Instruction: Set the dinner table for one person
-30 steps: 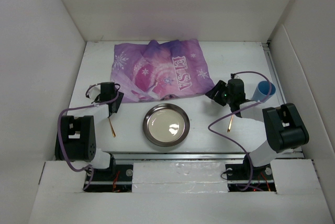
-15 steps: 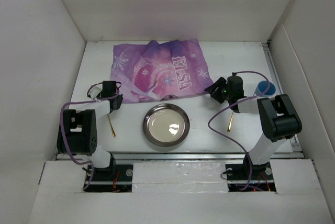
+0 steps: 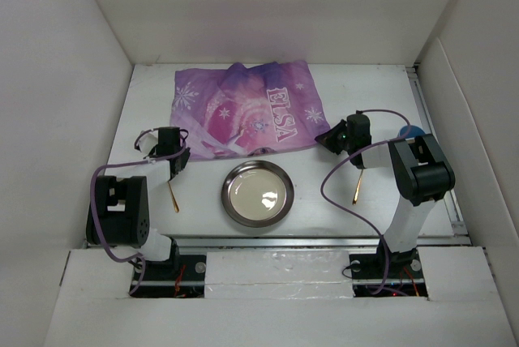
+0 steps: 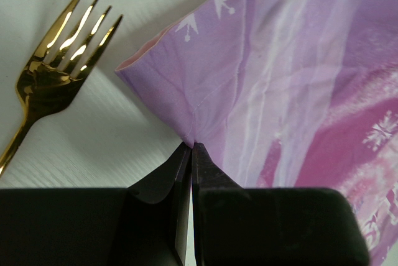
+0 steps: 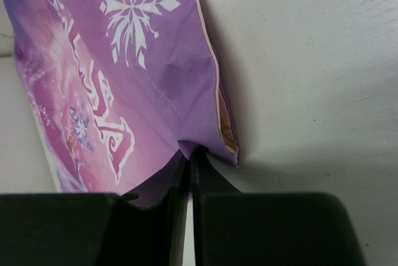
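Cloth mat (image 3: 243, 108), purple with white snowflakes and the word ELSA, lies rumpled on the large flat white dinner table (image 3: 357, 87), just beyond the round silver metal plate (image 3: 258, 194). The table fills the floor of the white-walled cell, and its silver metal rail (image 3: 276, 242) runs along the edge nearer than the plate.

The left gripper (image 4: 191, 148) sits beyond and left of the plate, its jaws pressed together on the mat's near-left corner. The right gripper (image 5: 189, 154), beyond and right of the plate, is likewise pinched tight on the mat's near-right corner.

A slim gold metal fork (image 4: 56, 61) lies on the table left of the plate, tines close to the pinched corner. A thin gold utensil (image 3: 356, 191), its type unclear, lies right of the plate. A blue cup (image 3: 412, 130) shows farther right, mostly hidden by the right arm.
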